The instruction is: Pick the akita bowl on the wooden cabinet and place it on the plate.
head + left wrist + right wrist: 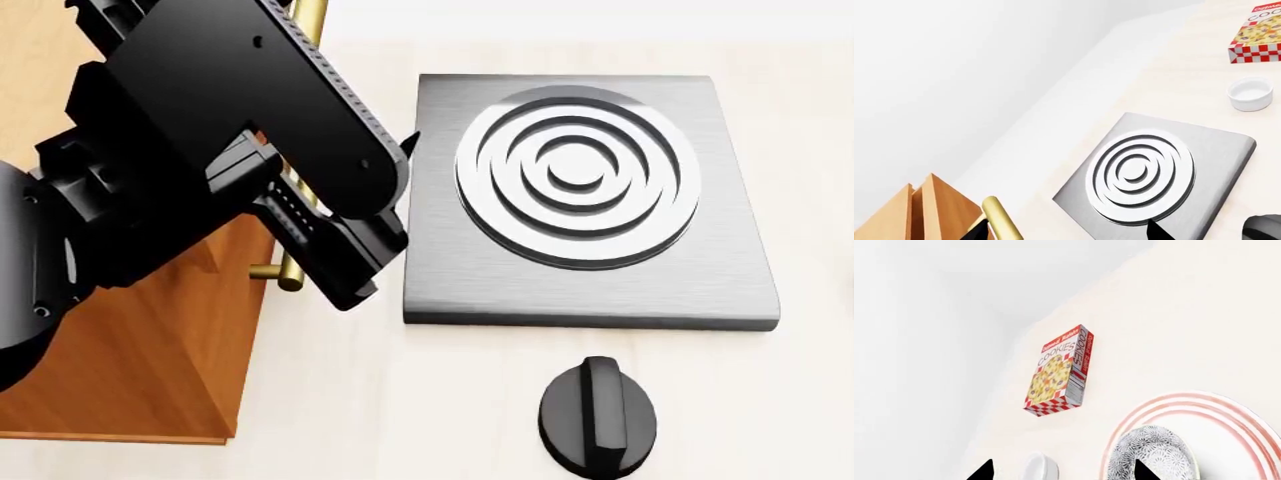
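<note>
Bowl, patterned in fine grey-and-white flower shapes, sits inside the plate, a wide white disc ringed with thin red lines, seen only in the right wrist view. At the far left of the head view the wooden cabinet shows smooth orange-brown sides and a brass bar handle, its edge close to the left arm. Beside it lies a brushed grey metal slab with a burner of raised concentric rings, and a black oval knob nearer the robot. Pale counter lies bare around them. The left hand shows two dark tips, set wide apart. The right hand is spread wide, holding nothing. A small white dish and a red-checked cookie box lie beyond.
</note>
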Tool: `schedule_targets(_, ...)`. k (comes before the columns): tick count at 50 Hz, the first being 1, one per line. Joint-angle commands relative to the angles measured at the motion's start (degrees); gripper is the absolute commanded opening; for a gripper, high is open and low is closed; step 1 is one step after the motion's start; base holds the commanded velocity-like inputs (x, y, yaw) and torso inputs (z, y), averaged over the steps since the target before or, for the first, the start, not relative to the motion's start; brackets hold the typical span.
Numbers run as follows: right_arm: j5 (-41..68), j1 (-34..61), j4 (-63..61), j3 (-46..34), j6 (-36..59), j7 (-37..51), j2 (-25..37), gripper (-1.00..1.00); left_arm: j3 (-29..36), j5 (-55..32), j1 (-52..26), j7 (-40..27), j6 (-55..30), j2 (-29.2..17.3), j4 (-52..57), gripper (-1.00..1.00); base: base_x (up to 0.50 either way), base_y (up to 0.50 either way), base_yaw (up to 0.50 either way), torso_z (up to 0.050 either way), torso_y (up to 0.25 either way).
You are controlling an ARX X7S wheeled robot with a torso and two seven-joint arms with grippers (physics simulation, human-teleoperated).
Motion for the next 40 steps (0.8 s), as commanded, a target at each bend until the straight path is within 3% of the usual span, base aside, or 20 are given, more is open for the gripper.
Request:
schedule_targets(1,1.0,0.5,-10.3,1.7,1.4,5.4,4.3,1.00,0.0,0.0,0.0,-0.1,0.0,0.0,0.2,1.00,0.00,0.00,0.00,0.000,0.000)
schedule_targets(40,7.8,8.1,-26.3,5.1,5.3,20.1,20.3,1.00,-0.3,-0.6,-0.5,-0.5,-0.2,-0.4,0.5,1.00,0.00,0.00,0.00,0.000,0.000)
